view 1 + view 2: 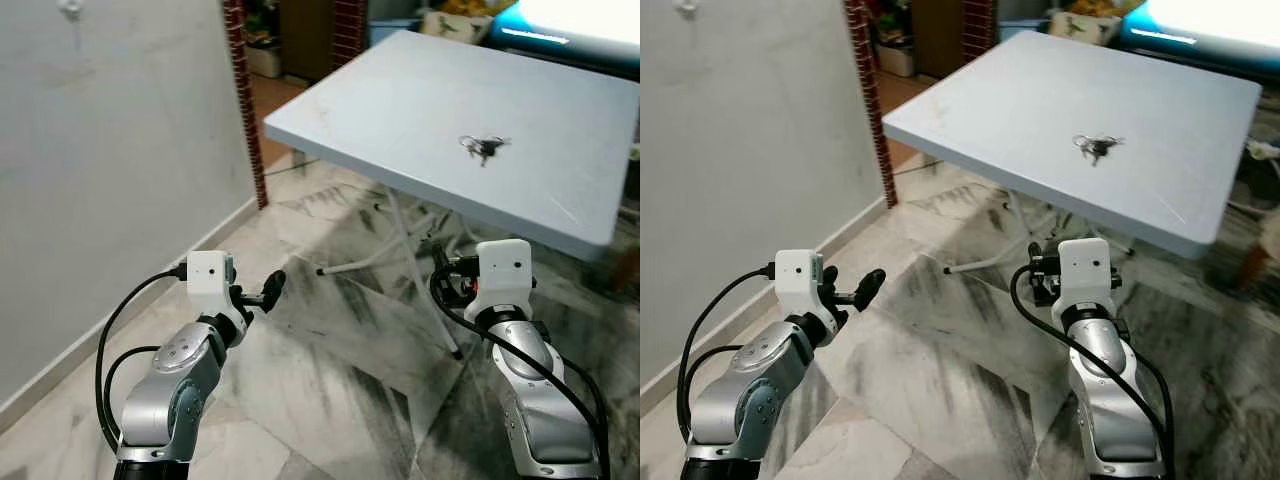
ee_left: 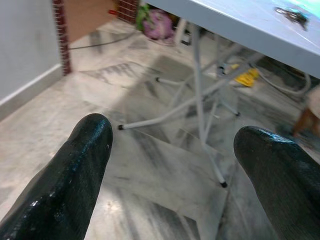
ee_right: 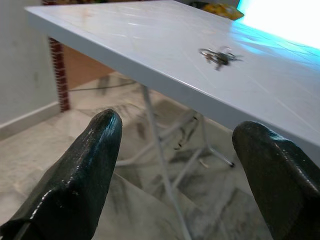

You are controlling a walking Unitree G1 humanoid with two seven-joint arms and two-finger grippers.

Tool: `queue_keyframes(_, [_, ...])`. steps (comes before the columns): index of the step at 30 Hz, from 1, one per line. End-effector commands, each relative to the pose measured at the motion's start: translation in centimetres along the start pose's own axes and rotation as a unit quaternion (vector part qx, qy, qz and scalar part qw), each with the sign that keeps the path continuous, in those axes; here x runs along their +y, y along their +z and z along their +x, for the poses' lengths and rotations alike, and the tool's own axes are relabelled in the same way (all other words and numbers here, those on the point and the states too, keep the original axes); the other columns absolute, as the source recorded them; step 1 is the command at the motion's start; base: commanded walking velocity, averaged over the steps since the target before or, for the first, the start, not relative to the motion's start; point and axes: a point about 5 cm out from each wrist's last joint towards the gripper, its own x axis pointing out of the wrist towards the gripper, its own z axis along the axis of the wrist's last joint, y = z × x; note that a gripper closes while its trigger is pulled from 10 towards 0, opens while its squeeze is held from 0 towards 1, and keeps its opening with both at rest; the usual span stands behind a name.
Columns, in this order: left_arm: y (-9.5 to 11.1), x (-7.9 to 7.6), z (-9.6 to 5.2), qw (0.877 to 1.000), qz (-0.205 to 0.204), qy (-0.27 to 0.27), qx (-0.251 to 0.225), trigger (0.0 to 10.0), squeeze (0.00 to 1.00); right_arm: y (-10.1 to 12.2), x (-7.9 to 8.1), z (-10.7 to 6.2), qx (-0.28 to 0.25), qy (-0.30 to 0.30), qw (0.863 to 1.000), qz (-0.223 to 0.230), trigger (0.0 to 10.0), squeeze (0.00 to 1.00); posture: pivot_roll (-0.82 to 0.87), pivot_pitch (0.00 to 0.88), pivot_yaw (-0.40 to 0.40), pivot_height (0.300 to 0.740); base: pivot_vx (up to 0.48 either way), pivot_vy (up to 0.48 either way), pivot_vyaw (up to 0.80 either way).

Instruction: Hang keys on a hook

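A small bunch of dark keys point(image 1: 484, 147) lies on the white folding table point(image 1: 400, 90), right of its middle and well beyond both arms. A small hook point(image 1: 70, 10) sticks out high on the grey wall at the far left. My left gripper point(image 1: 265, 292) is held at about table height over the marble floor, open and empty, with its black fingers point(image 2: 90, 150) spread wide. Just in front of the table's near edge, my right gripper point(image 1: 1040, 272) is also open and empty. Past its fingers point(image 3: 100, 145) in the right wrist view, the keys point(image 3: 218, 56) lie on the tabletop.
The table's white legs point(image 1: 400, 240) cross under it, between the arms and the far side. A red brick pillar point(image 1: 245, 100) ends the grey wall point(image 1: 120, 150) on the left. Yellow clutter point(image 2: 245, 77) and a pink bag point(image 2: 160, 25) lie on the floor beyond the table.
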Motion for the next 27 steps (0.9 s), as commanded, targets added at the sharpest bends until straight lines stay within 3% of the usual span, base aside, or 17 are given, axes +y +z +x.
queue_keyframes(1, [-0.01,0.28,-0.11,1.000,0.000,0.001,-0.002,10.0,0.00,0.25,-0.15,-0.04,-0.002,-0.001,1.000,0.000,10.0,0.00,-0.06,0.070,0.017,0.740,0.000,0.000,-0.79])
queue_keyframes(6, [-0.09,0.23,-0.11,1.000,0.000,0.000,0.000,10.0,0.00,0.25,-0.09,-0.06,-0.002,-0.001,1.000,-0.001,10.0,0.00,-0.06,0.070,0.019,0.740,0.000,0.263,-0.79])
queue_keyframes(19, [-0.19,0.13,-0.12,1.000,0.001,-0.009,0.002,10.0,0.00,0.25,0.06,-0.05,-0.005,-0.003,1.000,-0.001,10.0,0.00,-0.05,0.071,0.024,0.740,0.294,0.279,-0.78])
queue_keyframes(27, [-0.22,0.12,-0.18,1.000,0.002,-0.009,0.004,10.0,0.00,0.17,0.14,-0.11,-0.006,-0.003,1.000,0.001,10.0,0.00,-0.05,0.075,0.025,0.740,0.315,0.279,0.00])
